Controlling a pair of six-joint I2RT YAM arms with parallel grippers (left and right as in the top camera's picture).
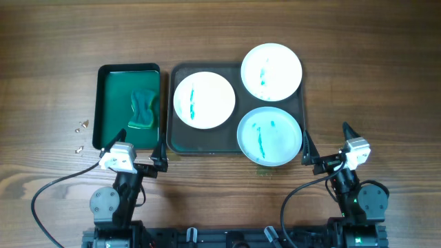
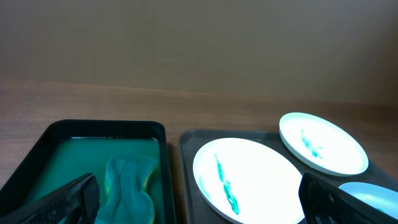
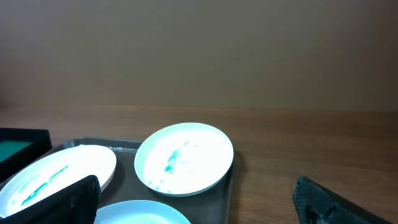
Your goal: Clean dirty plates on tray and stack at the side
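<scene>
Three white plates with teal streaks lie on the dark tray (image 1: 180,141): one at the left (image 1: 204,100), one at the back right (image 1: 271,71) overhanging the rim, one at the front right (image 1: 270,135). My left gripper (image 1: 139,146) is open and empty at the table's front, below the bright green tray. My right gripper (image 1: 326,143) is open and empty at the front right, beside the dark tray. In the left wrist view the left plate (image 2: 249,177) and back plate (image 2: 323,143) show. In the right wrist view the back plate (image 3: 184,158) sits centre.
A bright green tray (image 1: 114,86) holding a wavy green sponge (image 1: 142,109) stands left of the dark tray. A few small screws (image 1: 81,127) lie on the wood at the far left. Bare wooden table lies to the right of the plates.
</scene>
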